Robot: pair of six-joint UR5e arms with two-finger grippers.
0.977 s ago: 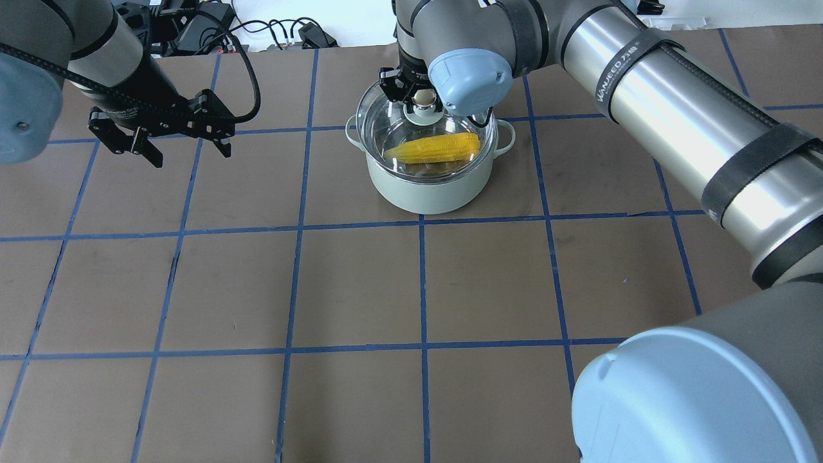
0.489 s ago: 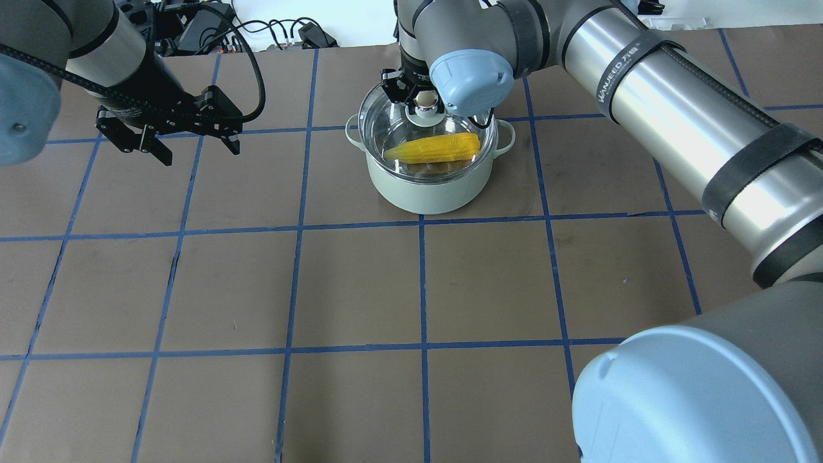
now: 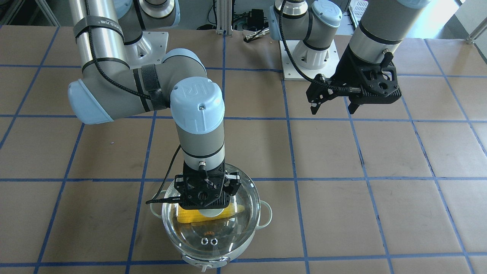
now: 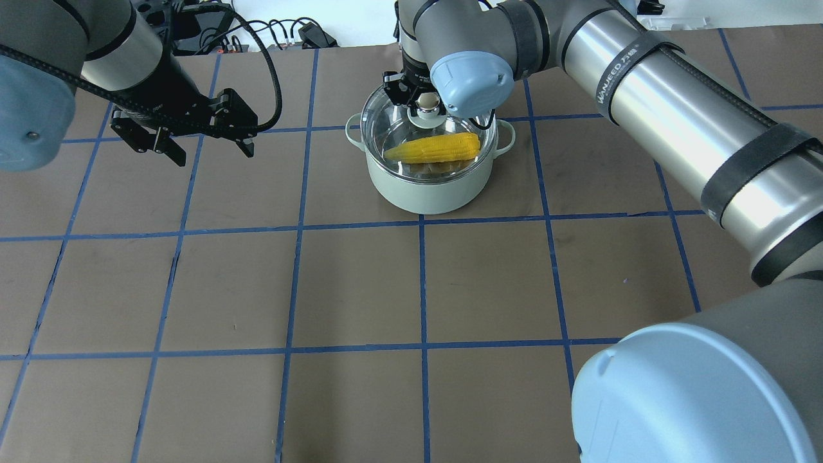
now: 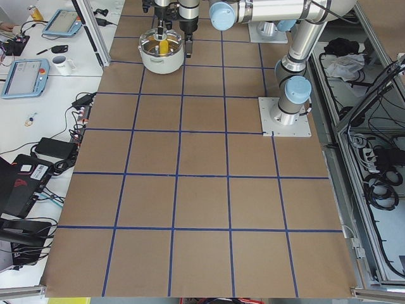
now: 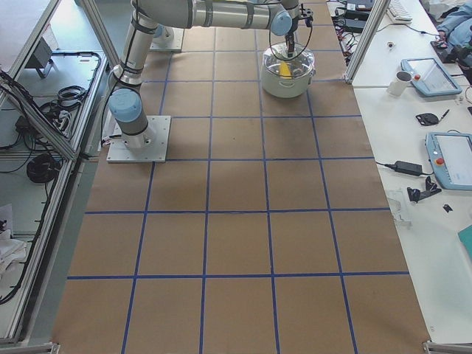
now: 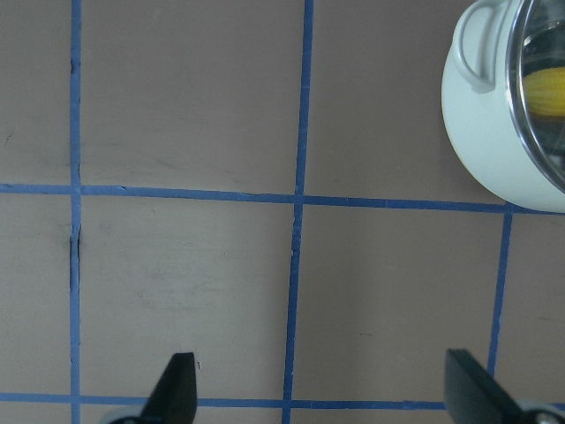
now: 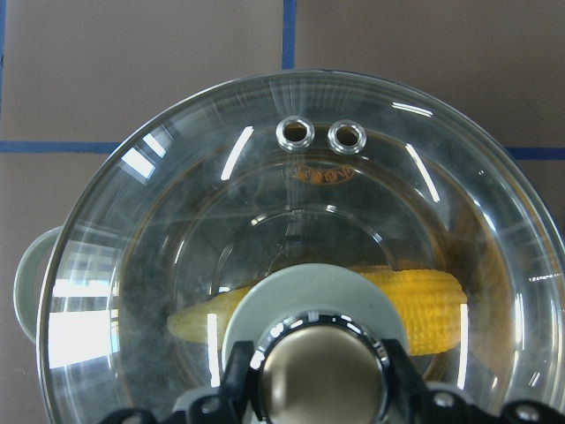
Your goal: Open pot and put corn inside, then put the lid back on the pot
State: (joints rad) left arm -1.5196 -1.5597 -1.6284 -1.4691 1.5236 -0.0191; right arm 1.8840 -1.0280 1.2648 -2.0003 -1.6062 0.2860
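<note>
The pale mint-green pot (image 4: 424, 193) stands at the far middle of the table. The yellow corn (image 4: 437, 147) lies inside it, seen through the glass in the right wrist view (image 8: 424, 300). The clear glass lid (image 4: 393, 128) is over the pot's mouth, down at its rim. My right gripper (image 4: 421, 99) is shut on the lid's gold knob (image 8: 320, 380) from above. My left gripper (image 4: 212, 154) is open and empty above the table, to the left of the pot. The left wrist view shows the pot (image 7: 485, 132) at its top right corner.
The brown paper table (image 4: 360, 289) carries a blue tape grid. Cables and power bricks (image 4: 270, 32) lie beyond its far edge. The right arm's long link (image 4: 675, 109) stretches over the right half of the table.
The lid has come down a little toward the pot's rim in the right gripper. The left gripper has moved to the right, toward the pot, still open.
</note>
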